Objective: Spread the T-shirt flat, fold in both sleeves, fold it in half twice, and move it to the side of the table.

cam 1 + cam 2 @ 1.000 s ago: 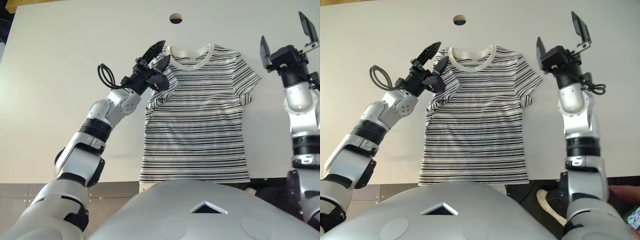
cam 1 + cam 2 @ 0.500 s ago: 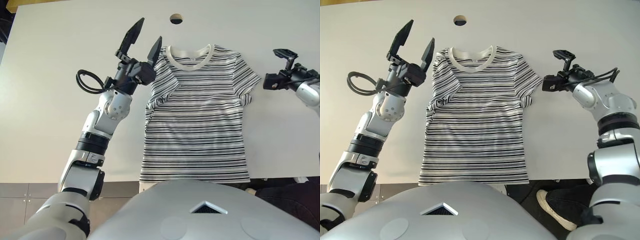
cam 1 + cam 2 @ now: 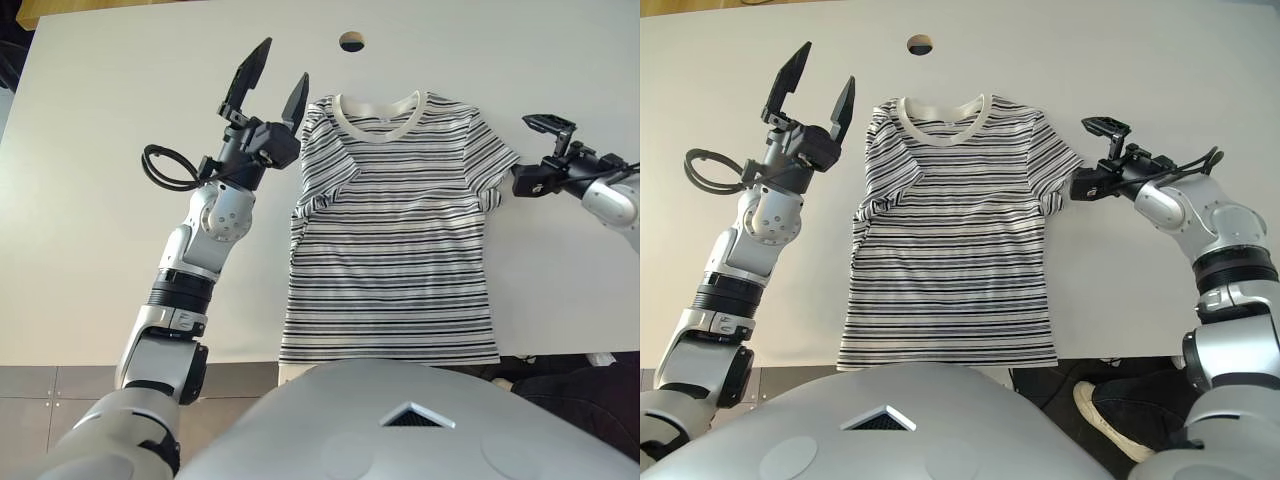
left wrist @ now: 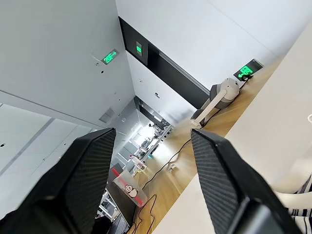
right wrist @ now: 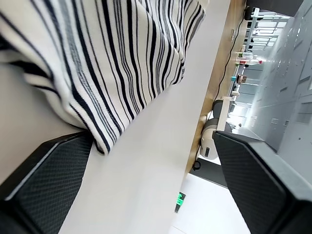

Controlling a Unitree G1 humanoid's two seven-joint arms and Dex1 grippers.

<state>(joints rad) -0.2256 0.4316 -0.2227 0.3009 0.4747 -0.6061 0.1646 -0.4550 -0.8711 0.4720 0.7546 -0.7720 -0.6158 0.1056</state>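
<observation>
We log striped black-and-white cotton T-shirt (image 3: 390,250) flat on white counter (image 3: 100,150); left fingers (image 3: 248,75) open, aloft; right fingers (image 5: 48,170) open at unfolded sleeve (image 3: 497,165), likely pre-grasp.

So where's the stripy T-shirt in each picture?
Left eye view: T-shirt in the middle, lying between the arms.
Right eye view: middle too.
Left wrist view: its cream collar peeks past the left gripper.
Right wrist view: its striped sleeve, close, by the right gripper.
Shared landmark: the white table underneath.
</observation>
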